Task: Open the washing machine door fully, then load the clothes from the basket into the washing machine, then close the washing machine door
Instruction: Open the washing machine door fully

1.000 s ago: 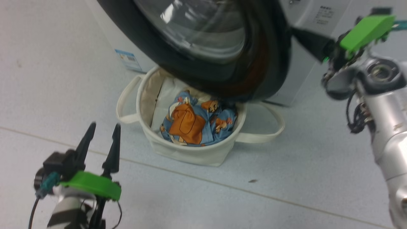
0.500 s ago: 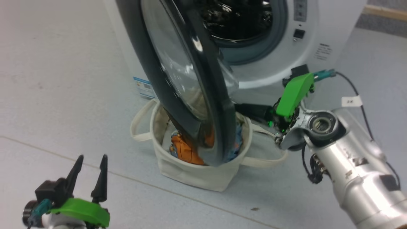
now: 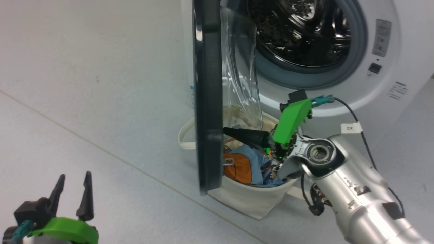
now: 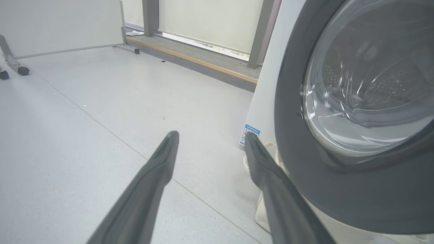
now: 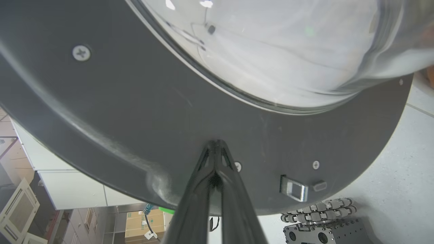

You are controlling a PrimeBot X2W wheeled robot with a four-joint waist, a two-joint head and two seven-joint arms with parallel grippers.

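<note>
The washing machine door [image 3: 206, 101] stands edge-on, swung out from the washing machine [image 3: 390, 67], with its lower edge over the left rim of the basket [image 3: 251, 200] on the floor [image 3: 101, 84]. The right gripper [image 3: 225, 131], fingers pressed together, has its tips against the door's inner rim, low down. Left of the door lies open floor, where the left gripper [image 3: 75, 175] hovers, fingers spread and holding nothing. The door hides part of the basket and the clothes [image 3: 252, 162]. Its rim is glossy black, and its clear glass bowl bulges toward the drum [image 3: 298, 34].

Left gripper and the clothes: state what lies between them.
Bare floor, then the open washing machine door, edge-on in the head view, before the clothes in the basket.
</note>
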